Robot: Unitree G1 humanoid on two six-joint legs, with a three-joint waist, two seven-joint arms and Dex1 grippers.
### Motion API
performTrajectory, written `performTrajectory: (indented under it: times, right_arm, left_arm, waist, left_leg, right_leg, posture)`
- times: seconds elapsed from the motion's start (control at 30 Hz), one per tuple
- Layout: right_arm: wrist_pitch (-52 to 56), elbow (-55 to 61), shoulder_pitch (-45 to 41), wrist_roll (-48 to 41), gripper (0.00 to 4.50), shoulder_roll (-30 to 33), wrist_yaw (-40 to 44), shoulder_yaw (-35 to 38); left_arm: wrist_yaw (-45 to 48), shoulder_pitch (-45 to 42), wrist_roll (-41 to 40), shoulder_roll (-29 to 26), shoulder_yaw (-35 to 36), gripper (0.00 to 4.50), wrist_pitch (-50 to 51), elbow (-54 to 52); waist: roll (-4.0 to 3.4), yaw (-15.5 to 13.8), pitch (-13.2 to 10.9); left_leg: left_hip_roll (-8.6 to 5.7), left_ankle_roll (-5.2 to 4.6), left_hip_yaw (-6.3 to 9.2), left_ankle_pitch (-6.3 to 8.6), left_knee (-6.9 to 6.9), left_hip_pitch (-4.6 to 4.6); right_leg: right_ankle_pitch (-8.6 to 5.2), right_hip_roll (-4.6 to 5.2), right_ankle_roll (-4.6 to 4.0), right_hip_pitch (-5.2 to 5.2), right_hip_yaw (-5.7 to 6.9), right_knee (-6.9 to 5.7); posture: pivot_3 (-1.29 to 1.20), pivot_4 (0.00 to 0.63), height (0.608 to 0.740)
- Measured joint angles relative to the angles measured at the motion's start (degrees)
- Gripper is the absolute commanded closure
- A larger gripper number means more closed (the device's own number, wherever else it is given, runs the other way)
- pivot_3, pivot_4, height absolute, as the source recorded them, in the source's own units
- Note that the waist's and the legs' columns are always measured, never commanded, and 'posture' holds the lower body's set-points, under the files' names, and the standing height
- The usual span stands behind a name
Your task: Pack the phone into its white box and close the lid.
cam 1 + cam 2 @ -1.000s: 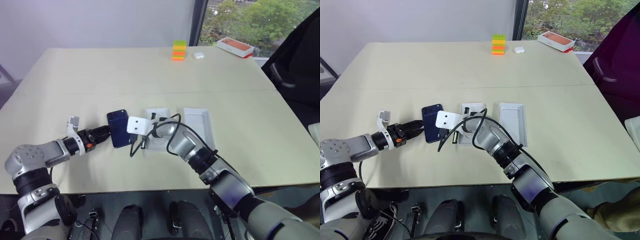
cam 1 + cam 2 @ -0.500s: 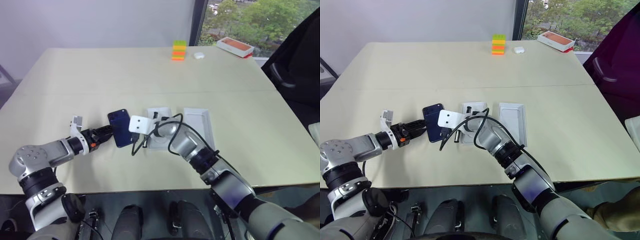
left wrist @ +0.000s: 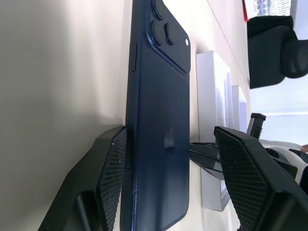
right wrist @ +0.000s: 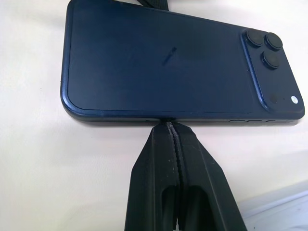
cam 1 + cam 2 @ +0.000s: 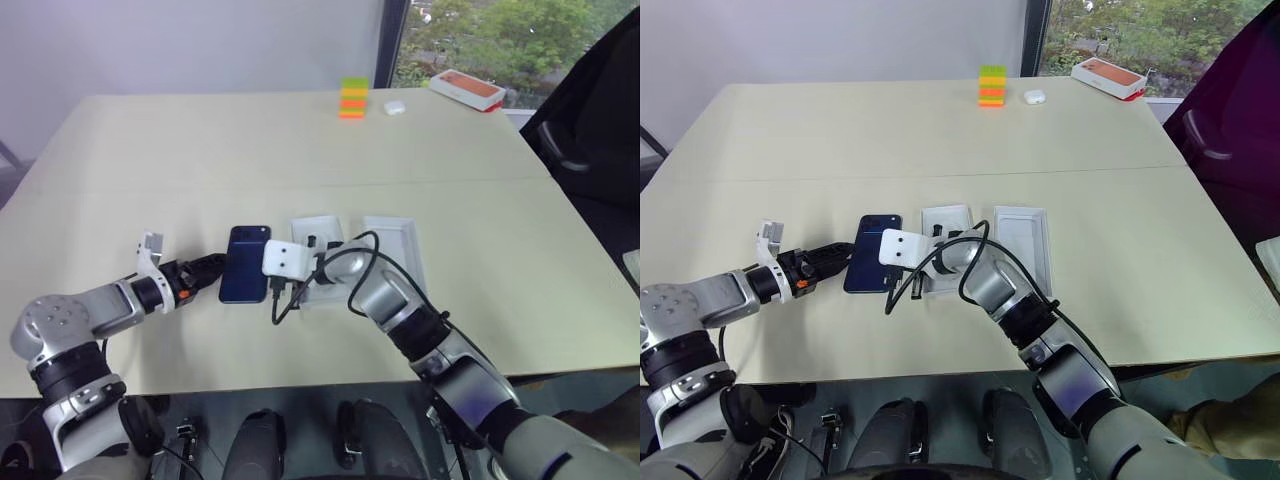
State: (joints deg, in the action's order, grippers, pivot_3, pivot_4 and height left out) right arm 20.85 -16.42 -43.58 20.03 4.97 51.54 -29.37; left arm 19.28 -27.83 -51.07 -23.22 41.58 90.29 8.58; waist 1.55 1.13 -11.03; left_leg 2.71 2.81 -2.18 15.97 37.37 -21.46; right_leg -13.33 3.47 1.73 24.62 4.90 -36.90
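Observation:
The dark navy phone [image 5: 245, 277] lies flat on the table, back up, with its camera cluster at the far end. My left gripper [image 5: 212, 268] is open and is at the middle of the phone's left long edge. One finger [image 3: 111, 173] lies against the phone's long edge and the other finger [image 3: 243, 173] stands apart from it. My right gripper [image 4: 169, 124] is shut, with its tips touching the phone's other long edge. Just right of the phone sits the white box [image 5: 318, 232], partly hidden by my right arm. The lid [image 5: 395, 250] lies beyond it, white inside facing up.
At the table's far edge stand a stack of coloured bricks [image 5: 353, 100], a small white case [image 5: 394, 107] and an orange-topped box [image 5: 468, 90]. A dark chair [image 5: 590, 150] is off the table's right side. A black cable [image 5: 360, 250] loops over my right wrist.
The phone has turned clockwise and now slants the other way. My right gripper has drawn slightly back toward me, still shut. The left gripper has stayed in place.

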Motion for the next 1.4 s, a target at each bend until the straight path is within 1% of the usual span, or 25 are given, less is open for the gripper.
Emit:
performTrajectory:
  times: [0.23,0.33,0.37,0.5,0.6,0.7,0.87,1.03,1.23,1.4]
  right_arm:
    - [0.02,0.0,0.0,0.0,4.44,0.0,-0.02,0.04]
    - [0.05,-0.16,0.01,0.09,4.44,0.0,-0.04,0.24]
    - [0.05,-0.23,0.02,0.09,4.44,-0.1,-0.13,0.2]
    - [-0.03,-0.22,0.1,0.09,4.44,-0.36,-0.23,0.14]
    - [-0.09,-0.26,0.1,0.1,4.44,-0.41,-0.53,0.02]
    - [-0.2,-0.61,0.09,0.1,4.44,-0.7,-0.95,0.02]
    - [-0.83,-1.0,0.08,0.04,4.44,-2.06,-1.54,-1.35]
    - [-1.51,-1.37,0.07,0.0,4.44,-1.97,-1.75,-1.62]
    - [-2.29,-1.52,0.07,-0.02,4.44,-1.95,-2.17,-1.95]
    - [-2.73,-1.53,0.04,-0.05,4.44,-1.95,-2.26,-2.18]
  left_arm:
    - [-3.05,-0.2,-3.81,-0.84,-0.32,1.47,0.01,0.31]
    - [-5.52,-1.9,-6.81,-0.97,-0.16,1.47,-0.24,0.5]
    - [-6.67,-2.35,-8.17,-1.38,-0.66,1.47,-0.4,0.22]
    - [-13.68,-1.94,-8.99,-3.37,-6.25,1.47,-0.54,-1.24]
    - [-17.16,-1.59,-11.65,-4.03,-7.42,1.47,-0.45,-1.58]
    - [-18.49,-0.83,-13.62,-4.88,-8.74,1.47,-0.26,-2.45]
    - [-19.8,-0.47,-17.62,-3.42,-10.15,1.47,0.64,-2.51]
    - [-24.23,-2.46,-18.54,-2.28,-10.61,1.47,1.54,-2.0]
    - [-24.33,-1.59,-19.59,-2.43,-10.06,1.47,1.31,-2.21]
    - [-21.03,1.17,-19.55,-2.34,-8.72,1.47,0.44,-3.21]
  waist:
    - [0.0,-0.02,0.0]
    - [0.01,-0.08,0.0]
    - [0.01,-0.08,0.0]
    - [0.01,0.08,0.0]
    - [0.02,0.08,0.0]
    - [0.02,0.08,0.0]
    - [0.02,-0.06,0.0]
    - [0.02,-0.29,0.0]
    - [0.02,-0.22,0.0]
    - [0.02,0.0,0.0]
  left_leg:
    - [-0.01,0.0,0.0,0.0,-0.01,0.0]
    - [-0.01,0.01,0.01,-0.01,0.0,0.0]
    - [-0.01,0.01,0.01,-0.01,0.0,0.01]
    - [0.0,0.03,-0.02,-0.02,-0.08,0.05]
    - [0.0,0.09,-0.01,-0.05,-0.09,0.05]
    - [0.0,0.15,-0.01,-0.08,-0.09,0.07]
    - [-0.02,0.16,0.0,-0.09,-0.09,0.05]
    - [-0.09,0.15,0.01,-0.09,-0.06,0.06]
    - [-0.1,0.19,0.02,-0.11,-0.07,0.06]
    - [-0.09,0.2,0.01,-0.11,-0.12,0.06]
  right_leg:
    - [0.0,0.0,0.0,0.0,0.01,0.01]
    - [0.0,0.0,0.0,0.0,0.01,-0.01]
    - [0.0,0.0,0.0,-0.01,0.01,-0.01]
    - [0.0,0.0,0.0,0.0,-0.04,0.0]
    - [0.0,0.0,0.0,0.02,-0.03,-0.01]
    - [0.0,0.0,0.0,0.02,-0.03,-0.04]
    - [0.0,0.0,0.0,0.02,-0.03,-0.03]
    - [0.0,0.03,0.0,-0.01,-0.02,-0.04]
    - [-0.01,0.03,0.01,-0.01,-0.02,-0.04]
    - [-0.01,0.02,0.02,0.0,-0.02,0.01]
  posture:
    - [0.0,0.15,0.74]
    - [0.0,0.15,0.74]
    - [0.0,0.15,0.74]
    - [0.0,0.15,0.74]
    - [0.0,0.15,0.74]
    - [0.0,0.15,0.74]
    - [0.0,0.15,0.74]
    - [0.0,0.15,0.74]
    - [0.0,0.15,0.74]
    - [0.0,0.15,0.74]
